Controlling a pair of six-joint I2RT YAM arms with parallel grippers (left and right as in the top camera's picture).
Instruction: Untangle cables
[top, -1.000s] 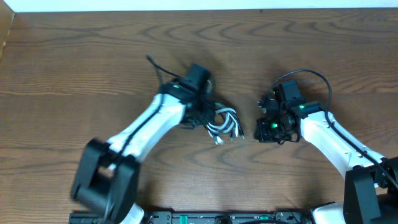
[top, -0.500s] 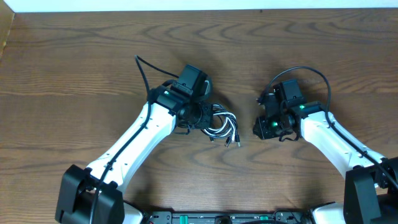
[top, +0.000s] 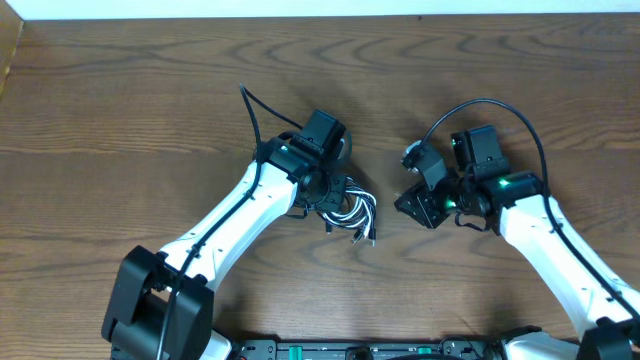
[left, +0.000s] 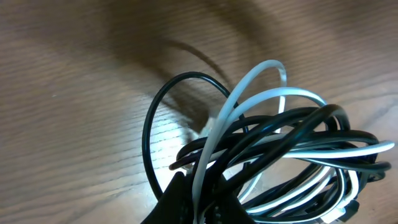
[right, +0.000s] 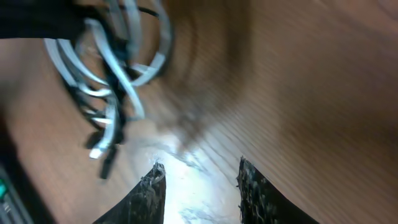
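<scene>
My left gripper (top: 326, 189) pinches the cable bundle (top: 352, 212), probably lifted; the right gripper (right: 199, 175) stands spread, empty. I'd take the white plug end (right: 97, 151), drawing sideways slowly.

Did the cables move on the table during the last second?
Yes. Seen from overhead, the cables shifted slightly away from the far edge of the table.
</scene>
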